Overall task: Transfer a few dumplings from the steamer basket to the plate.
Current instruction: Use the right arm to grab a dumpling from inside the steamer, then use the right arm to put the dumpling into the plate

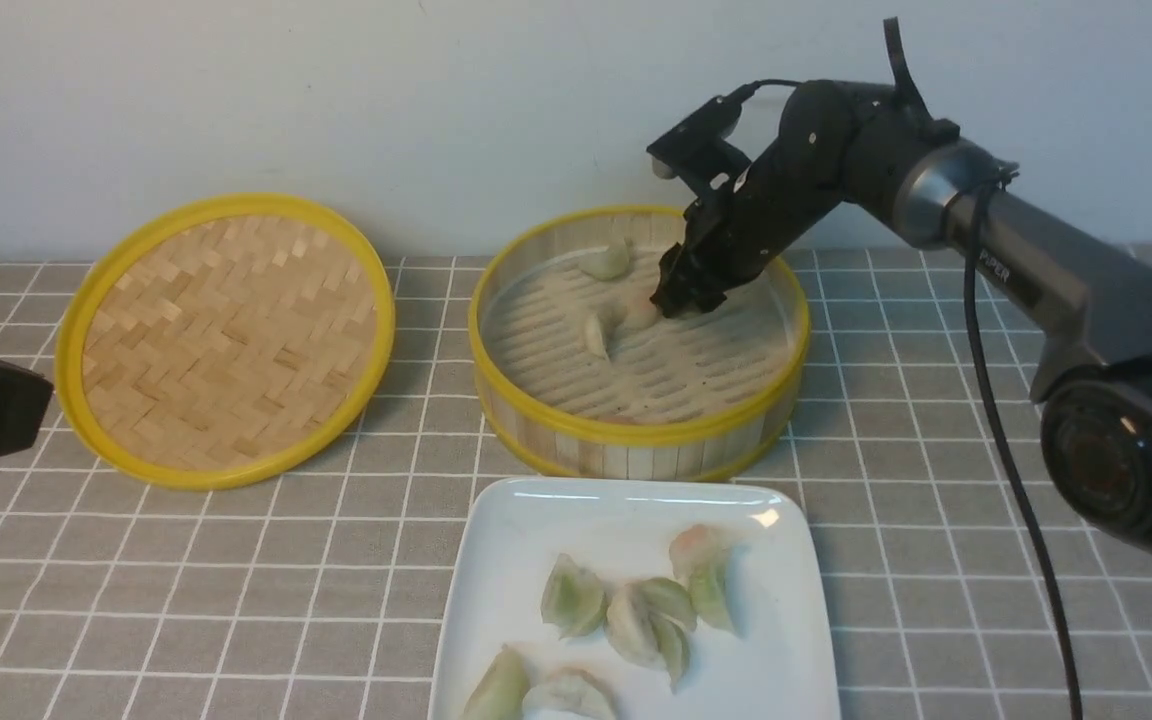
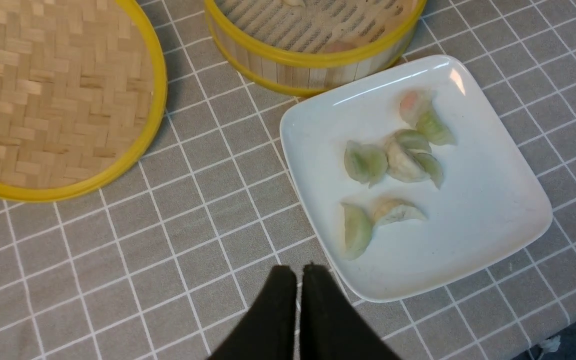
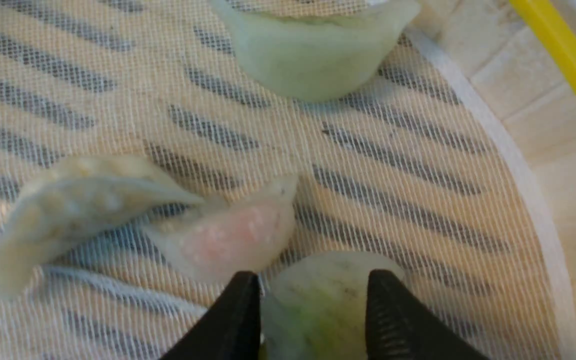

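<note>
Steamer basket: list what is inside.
At least five dumplings on a mesh liner: a green one between the fingers of the right gripper, a pink, a whitish, another green rearmost, another pink against the front wall. The front wall hides the nearest part.

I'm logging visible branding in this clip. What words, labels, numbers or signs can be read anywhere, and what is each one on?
"PIPER": white letters on the grey link of the right arm, seen in the front view.
No other text can be read: the steamer basket, plate, lid and tablecloth show none in any view.
</note>
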`<action>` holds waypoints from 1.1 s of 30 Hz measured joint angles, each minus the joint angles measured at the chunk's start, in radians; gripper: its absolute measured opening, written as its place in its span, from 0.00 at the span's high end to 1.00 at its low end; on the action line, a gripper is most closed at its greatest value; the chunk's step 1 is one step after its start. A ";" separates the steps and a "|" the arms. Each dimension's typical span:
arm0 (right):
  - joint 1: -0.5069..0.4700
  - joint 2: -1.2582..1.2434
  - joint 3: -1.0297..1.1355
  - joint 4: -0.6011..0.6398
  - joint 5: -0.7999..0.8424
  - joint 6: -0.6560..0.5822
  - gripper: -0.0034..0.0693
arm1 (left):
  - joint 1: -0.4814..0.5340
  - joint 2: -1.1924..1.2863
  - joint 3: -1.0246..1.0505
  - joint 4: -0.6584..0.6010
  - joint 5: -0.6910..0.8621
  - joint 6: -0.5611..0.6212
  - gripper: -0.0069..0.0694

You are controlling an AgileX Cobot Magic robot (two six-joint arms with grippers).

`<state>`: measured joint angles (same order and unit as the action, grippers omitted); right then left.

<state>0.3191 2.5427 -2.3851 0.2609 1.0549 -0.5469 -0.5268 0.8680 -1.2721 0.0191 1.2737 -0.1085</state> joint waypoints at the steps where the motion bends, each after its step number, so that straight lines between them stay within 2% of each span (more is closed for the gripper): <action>1: 0.000 0.000 -0.013 -0.012 0.034 0.015 0.62 | 0.000 0.000 0.000 0.001 0.000 0.000 0.92; 2: 0.000 -0.001 -0.016 -0.018 0.040 0.021 0.63 | 0.000 0.000 0.000 0.001 0.000 0.000 0.92; 3: 0.000 -0.006 -0.047 -0.036 0.099 0.050 0.72 | 0.000 0.000 0.000 0.002 0.000 0.000 0.92; 4: 0.000 -0.014 -0.068 -0.045 0.139 0.070 0.76 | 0.000 0.000 0.000 0.002 0.000 0.000 0.92; 8: 0.000 -0.045 -0.137 -0.054 0.189 0.130 0.75 | 0.000 0.000 0.000 0.003 0.000 0.000 0.92; 9: 0.000 -0.087 -0.152 -0.054 0.190 0.210 0.75 | 0.000 0.000 0.000 0.003 0.000 0.000 0.92; 13: 0.000 -0.195 -0.105 -0.048 0.194 0.295 0.75 | 0.000 0.000 0.000 0.003 0.000 0.000 0.92; 15: 0.000 -0.288 -0.006 -0.028 0.194 0.305 0.75 | 0.000 -0.001 0.000 0.003 0.000 -0.004 0.92; 20: 0.027 -0.569 0.407 0.027 0.194 0.280 0.75 | 0.000 -0.013 0.002 0.000 0.001 -0.006 0.92; 25: 0.130 -0.803 0.828 0.066 0.192 0.269 0.75 | 0.000 -0.013 0.002 -0.004 0.001 -0.007 0.92; 26: 0.139 -0.809 0.860 0.068 0.188 0.269 0.75 | 0.000 -0.013 0.002 -0.004 0.001 -0.007 0.92; 28: 0.208 -0.862 1.059 0.105 0.129 0.302 0.75 | 0.000 -0.013 0.002 -0.004 0.001 -0.006 0.92; 33: 0.272 -0.847 1.226 0.106 0.012 0.364 0.75 | 0.000 -0.013 0.002 -0.005 0.001 -0.006 0.92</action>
<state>0.5908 1.6953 -1.1587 0.3664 1.0669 -0.1831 -0.5268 0.8553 -1.2702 0.0141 1.2749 -0.1143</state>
